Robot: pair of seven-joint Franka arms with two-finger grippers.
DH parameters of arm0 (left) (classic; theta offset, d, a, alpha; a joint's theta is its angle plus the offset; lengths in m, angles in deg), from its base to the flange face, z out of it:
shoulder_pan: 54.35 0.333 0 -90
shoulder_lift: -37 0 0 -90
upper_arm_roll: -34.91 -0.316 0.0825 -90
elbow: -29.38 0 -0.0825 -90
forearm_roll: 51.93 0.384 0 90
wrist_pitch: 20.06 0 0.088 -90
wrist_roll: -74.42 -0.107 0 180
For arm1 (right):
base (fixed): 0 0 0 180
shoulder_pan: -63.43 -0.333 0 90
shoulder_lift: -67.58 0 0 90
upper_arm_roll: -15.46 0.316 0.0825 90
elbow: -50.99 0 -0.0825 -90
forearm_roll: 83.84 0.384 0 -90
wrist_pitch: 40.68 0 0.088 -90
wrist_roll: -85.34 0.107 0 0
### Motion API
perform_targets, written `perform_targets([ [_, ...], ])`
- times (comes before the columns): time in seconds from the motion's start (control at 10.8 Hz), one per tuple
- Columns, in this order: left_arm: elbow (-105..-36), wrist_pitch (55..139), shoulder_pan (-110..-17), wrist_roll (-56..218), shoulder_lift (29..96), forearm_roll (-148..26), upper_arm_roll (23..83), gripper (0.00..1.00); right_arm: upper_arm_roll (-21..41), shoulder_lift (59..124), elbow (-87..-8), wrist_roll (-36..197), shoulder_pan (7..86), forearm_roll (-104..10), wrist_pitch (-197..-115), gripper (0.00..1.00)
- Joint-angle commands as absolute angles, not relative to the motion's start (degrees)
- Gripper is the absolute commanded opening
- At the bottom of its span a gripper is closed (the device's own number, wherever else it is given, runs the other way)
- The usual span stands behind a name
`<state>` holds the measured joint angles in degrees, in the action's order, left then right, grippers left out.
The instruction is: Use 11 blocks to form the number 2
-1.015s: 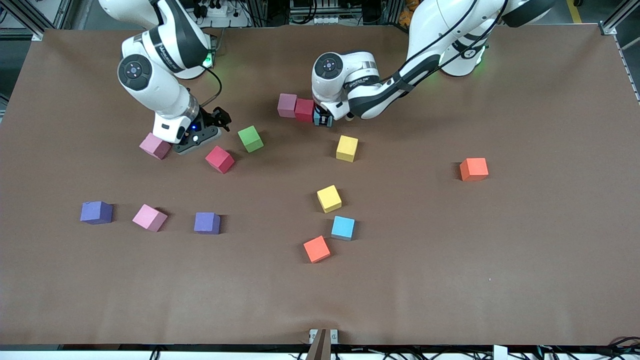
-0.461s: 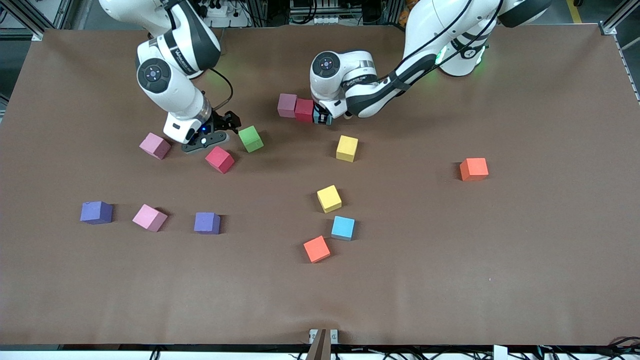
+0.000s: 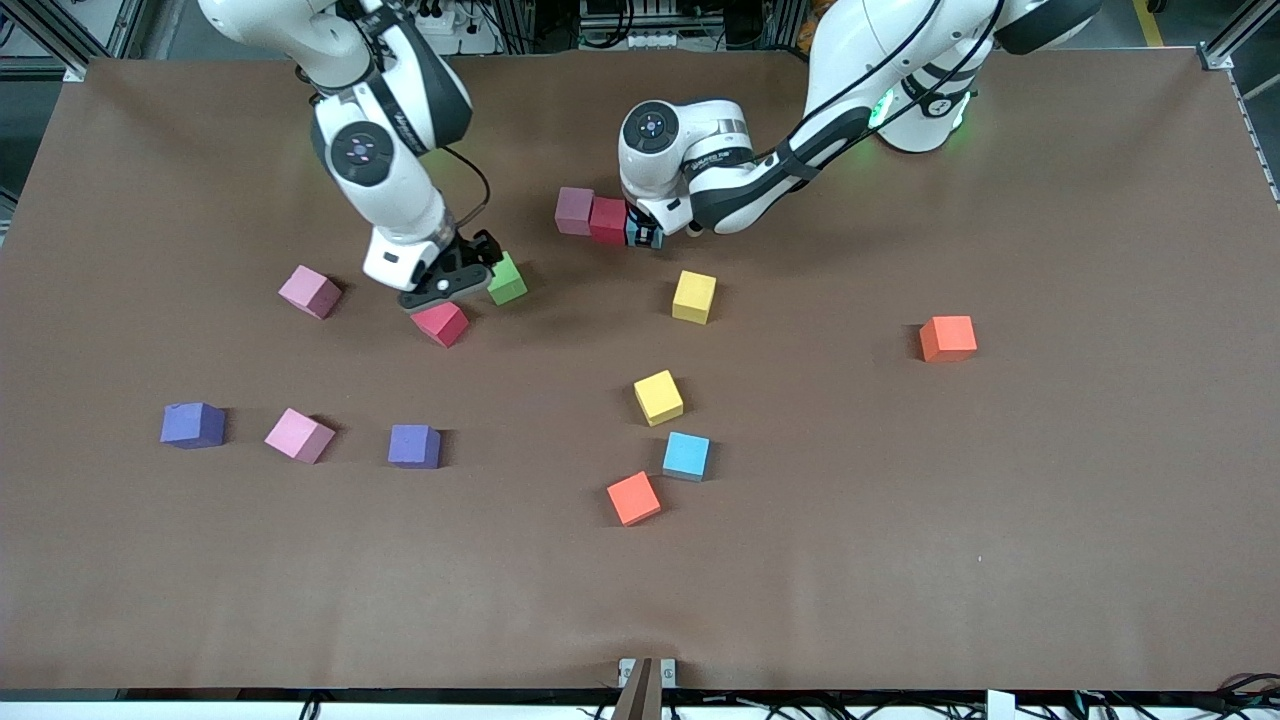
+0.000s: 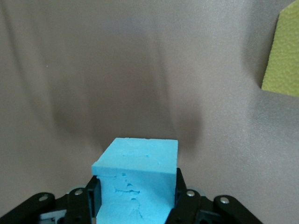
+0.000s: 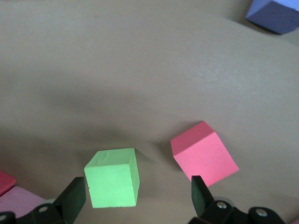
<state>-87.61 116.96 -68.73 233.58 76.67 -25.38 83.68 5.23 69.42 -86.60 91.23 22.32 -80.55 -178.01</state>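
My left gripper (image 3: pixel 648 238) is shut on a light blue block (image 4: pixel 138 177), held low against the end of a short row: a red block (image 3: pixel 608 220) and a dull pink block (image 3: pixel 574 210). My right gripper (image 5: pixel 136 193) hangs open over the table. A green block (image 5: pixel 113 177) lies partly between its fingers and a red block (image 5: pixel 203 154) sits just beside one finger. In the front view this gripper (image 3: pixel 480 265) is above the green block (image 3: pixel 507 278) and the red block (image 3: pixel 440 322).
Loose blocks are scattered over the brown table: pink (image 3: pixel 310 291), purple (image 3: pixel 193 424), pink (image 3: pixel 299 435), purple (image 3: pixel 415 446), yellow (image 3: pixel 694 296), yellow (image 3: pixel 658 397), light blue (image 3: pixel 686 456), orange (image 3: pixel 633 498) and orange (image 3: pixel 947 338).
My right arm has swung from beside the pink block toward the left arm's end of the table, arriving over the green and red blocks. The left gripper has stayed with its blue block.
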Motion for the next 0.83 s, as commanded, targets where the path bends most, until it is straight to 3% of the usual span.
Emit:
perform_targets([
  [0.0, -86.99, 116.17, -70.00, 244.31, 76.63, -24.68, 83.60, 0.00, 5.97, 70.22, -86.73, 90.35, 22.29, -81.56, -178.93, 1.00],
  [0.46, -86.90, 116.17, -70.35, 244.22, 76.63, -24.68, 83.60, 0.00, 7.29, 72.24, -90.25, 90.79, 22.65, -80.86, -183.41, 1.00],
  [0.55, -86.90, 116.17, -70.35, 244.22, 76.63, -24.68, 83.60, 0.10, 7.55, 72.67, -90.25, 90.88, 22.56, -80.68, -183.50, 1.00],
  [0.74, -86.90, 115.91, -71.05, 244.74, 76.55, -24.59, 83.51, 1.00, 8.68, 73.73, -90.25, 91.14, 22.38, -80.68, -183.68, 1.00],
])
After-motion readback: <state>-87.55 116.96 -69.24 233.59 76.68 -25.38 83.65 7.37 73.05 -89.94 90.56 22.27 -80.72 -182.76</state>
